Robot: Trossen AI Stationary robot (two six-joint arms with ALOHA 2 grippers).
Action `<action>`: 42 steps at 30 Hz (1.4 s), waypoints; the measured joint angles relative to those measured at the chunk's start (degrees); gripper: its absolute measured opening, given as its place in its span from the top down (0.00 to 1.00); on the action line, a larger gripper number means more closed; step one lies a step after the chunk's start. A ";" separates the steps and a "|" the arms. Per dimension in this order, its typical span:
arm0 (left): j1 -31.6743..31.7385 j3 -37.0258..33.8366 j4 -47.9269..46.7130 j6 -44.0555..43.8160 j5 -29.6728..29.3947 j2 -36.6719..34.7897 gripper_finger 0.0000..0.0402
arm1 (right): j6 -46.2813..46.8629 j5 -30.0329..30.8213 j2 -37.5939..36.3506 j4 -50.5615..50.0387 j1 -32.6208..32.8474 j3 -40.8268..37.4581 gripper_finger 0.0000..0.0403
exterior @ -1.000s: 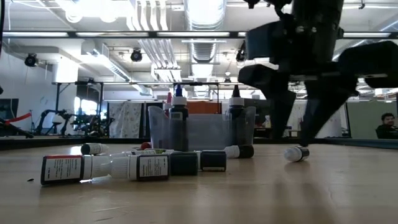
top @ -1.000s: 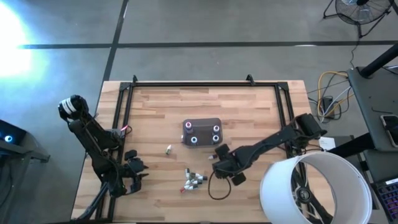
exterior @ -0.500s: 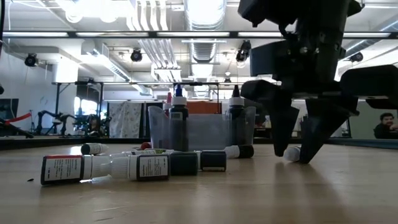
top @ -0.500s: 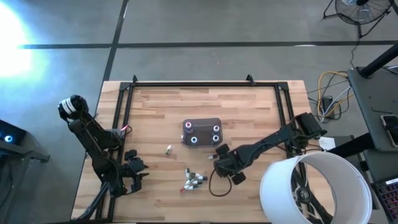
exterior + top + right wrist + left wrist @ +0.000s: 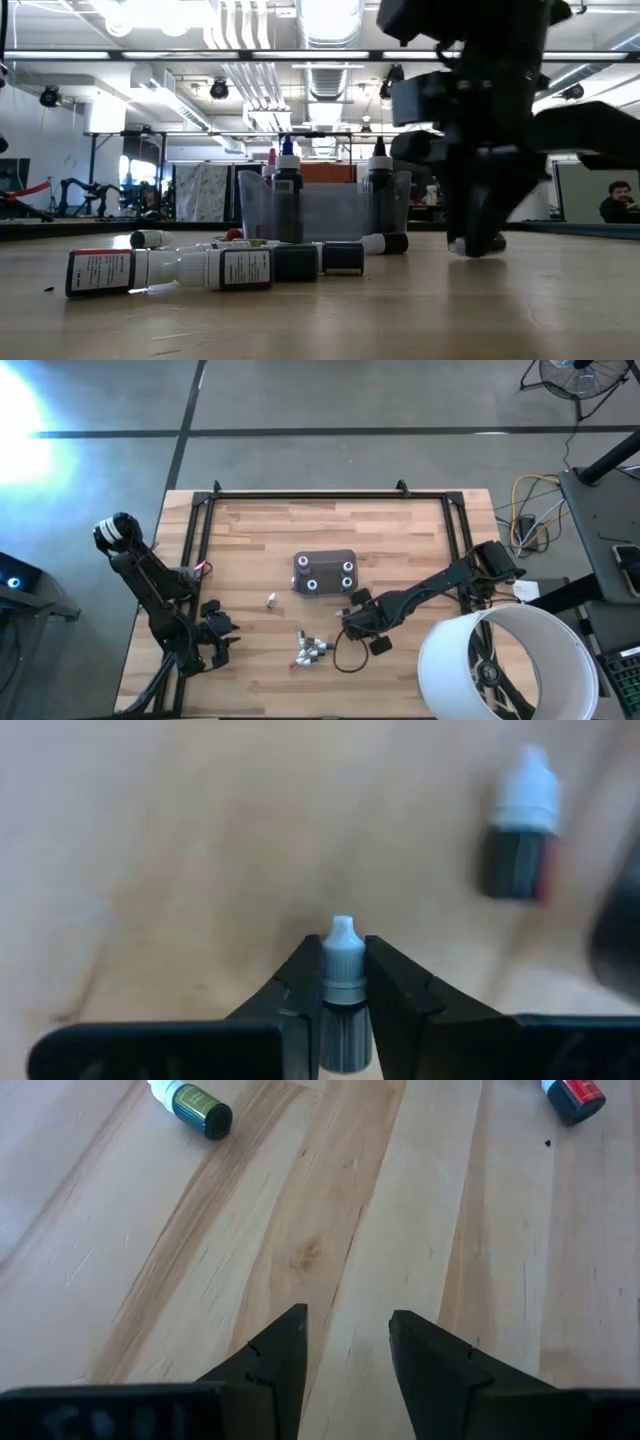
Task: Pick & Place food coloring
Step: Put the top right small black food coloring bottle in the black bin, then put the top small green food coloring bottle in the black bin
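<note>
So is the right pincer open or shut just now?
Shut: the right pincer has both fingers pressed against a small white-capped bottle.

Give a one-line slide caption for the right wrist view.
Right pincer shut on a white-capped bottle; another bottle lies nearby.

Setting: industrial lab | exposed ceiling ducts [image 5: 325,45] | concrete floor [image 5: 320,450] | wooden workbench [image 5: 330,530] | seated person [image 5: 620,203]

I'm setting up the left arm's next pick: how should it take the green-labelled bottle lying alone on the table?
Grip the green-labelled bottle across its round body, coming down from above with fingers straddling its long axis. It lies flat on the wooden table with nothing beside it, so both sides are free. The left gripper is already open.
</note>
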 joint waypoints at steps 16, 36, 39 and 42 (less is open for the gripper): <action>3.52 0.00 -0.22 -0.70 0.00 0.00 0.70 | 16.57 -3.99 -3.84 2.67 -22.48 20.56 0.74; 53.10 4.02 3.28 13.61 29.14 -9.61 0.70 | 28.61 3.20 -8.72 -20.80 -18.51 18.54 0.34; 61.40 6.75 1.74 18.51 36.55 -6.72 0.70 | 31.33 3.62 -9.05 -21.41 -17.63 16.53 0.33; 63.84 9.56 -0.82 20.04 39.45 -3.64 0.70 | 34.24 3.69 -9.83 -21.50 -16.94 14.17 0.33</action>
